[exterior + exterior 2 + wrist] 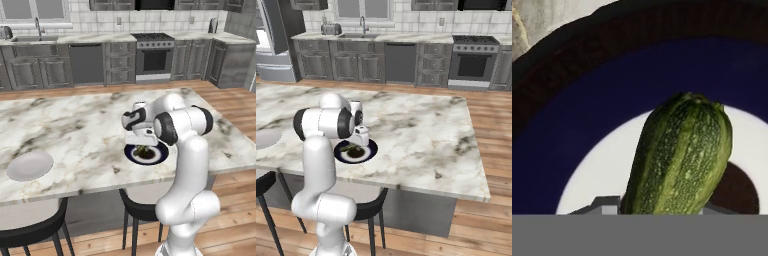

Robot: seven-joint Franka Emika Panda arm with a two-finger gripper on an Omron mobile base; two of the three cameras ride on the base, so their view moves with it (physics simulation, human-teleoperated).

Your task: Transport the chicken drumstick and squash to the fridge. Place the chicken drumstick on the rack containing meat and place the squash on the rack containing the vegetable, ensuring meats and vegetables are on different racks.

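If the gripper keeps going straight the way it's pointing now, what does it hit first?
Most likely the squash: it lies directly ahead, between the gripper finger tips, on the blue-rimmed plate. The remaining gap is hard to judge, and contact may already be made.

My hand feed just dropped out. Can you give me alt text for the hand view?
A mottled green squash lies on a plate with a dark blue band, white ring and dark brown centre, close under the camera. Marble counter shows past the rim, top left.
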